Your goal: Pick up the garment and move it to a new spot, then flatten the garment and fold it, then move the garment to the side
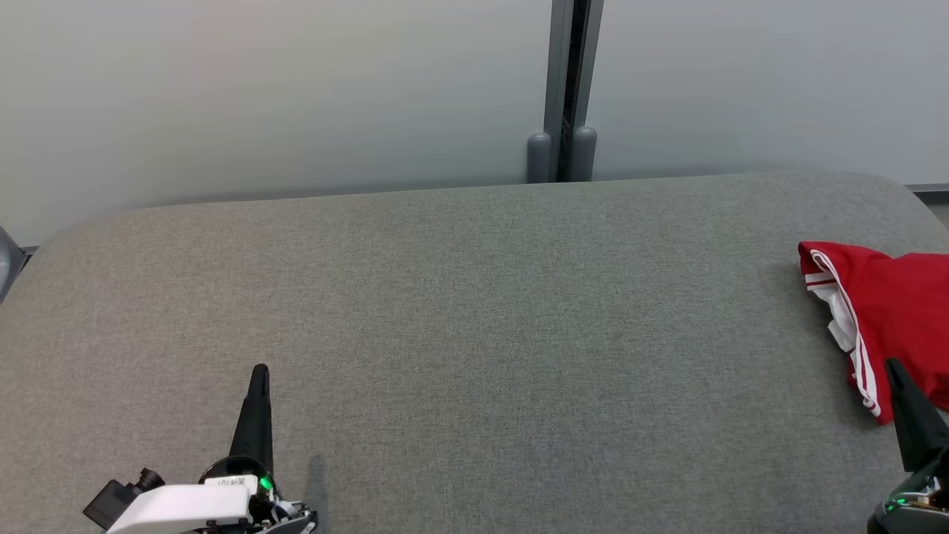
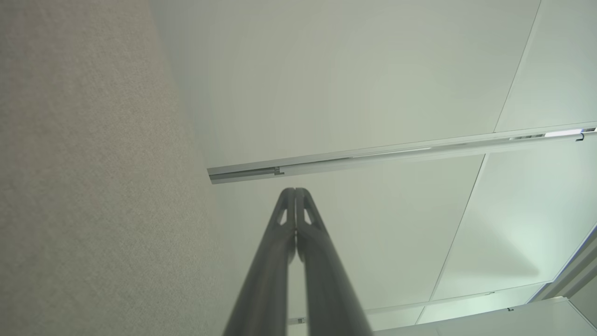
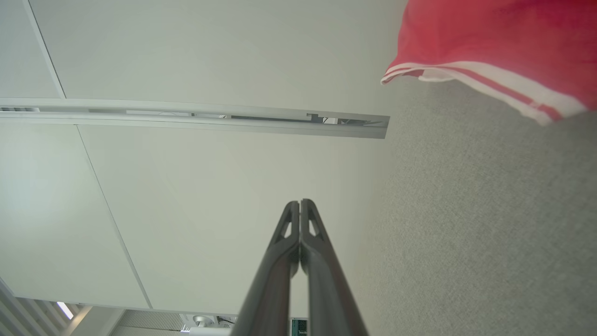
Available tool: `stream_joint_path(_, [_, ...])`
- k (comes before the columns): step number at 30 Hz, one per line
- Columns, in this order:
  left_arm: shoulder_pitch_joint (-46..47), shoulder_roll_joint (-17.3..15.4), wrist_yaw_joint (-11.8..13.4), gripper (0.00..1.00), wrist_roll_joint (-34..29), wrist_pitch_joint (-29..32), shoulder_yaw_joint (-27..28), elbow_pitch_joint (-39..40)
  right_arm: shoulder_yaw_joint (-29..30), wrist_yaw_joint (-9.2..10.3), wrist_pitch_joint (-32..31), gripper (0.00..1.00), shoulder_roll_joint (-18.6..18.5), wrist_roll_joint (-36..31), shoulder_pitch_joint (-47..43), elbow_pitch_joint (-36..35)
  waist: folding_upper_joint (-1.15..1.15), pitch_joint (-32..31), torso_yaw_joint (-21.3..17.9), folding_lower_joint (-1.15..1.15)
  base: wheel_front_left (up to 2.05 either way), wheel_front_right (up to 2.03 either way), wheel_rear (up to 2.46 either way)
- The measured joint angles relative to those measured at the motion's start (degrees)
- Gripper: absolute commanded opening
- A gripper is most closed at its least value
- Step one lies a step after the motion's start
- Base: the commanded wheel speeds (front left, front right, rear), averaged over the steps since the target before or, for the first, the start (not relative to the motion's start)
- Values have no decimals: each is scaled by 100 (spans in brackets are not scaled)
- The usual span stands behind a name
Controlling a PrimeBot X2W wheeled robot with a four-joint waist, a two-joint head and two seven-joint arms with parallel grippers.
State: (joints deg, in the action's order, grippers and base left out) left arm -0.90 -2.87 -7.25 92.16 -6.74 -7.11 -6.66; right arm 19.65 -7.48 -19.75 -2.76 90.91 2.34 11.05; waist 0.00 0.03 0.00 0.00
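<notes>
From the head, we see a red, white-striped garment (image 1: 897, 311) at 3 o'clock on the grey counter (image 1: 474, 334), cut off by the frame. The right tool (image 1: 893, 367) overlaps its hem. The left tool (image 1: 259, 373), at 7 o'clock, carries a label (image 1: 231, 482) we cannot read.

Left wrist: the left tool (image 2: 295, 191) is pressed together.

Right wrist: the right tool (image 3: 300, 203) is likewise pressed together, with the garment (image 3: 503, 42) at 1 o'clock.
</notes>
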Motion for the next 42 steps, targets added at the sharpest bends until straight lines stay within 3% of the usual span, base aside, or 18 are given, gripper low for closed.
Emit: stream_joint_path(42, [10, 16, -24, 0, 74, 14, 12, -8, 19, 0, -18, 0, 3, 93, 40, 32, 0, 4, 0, 0, 0, 0, 0])
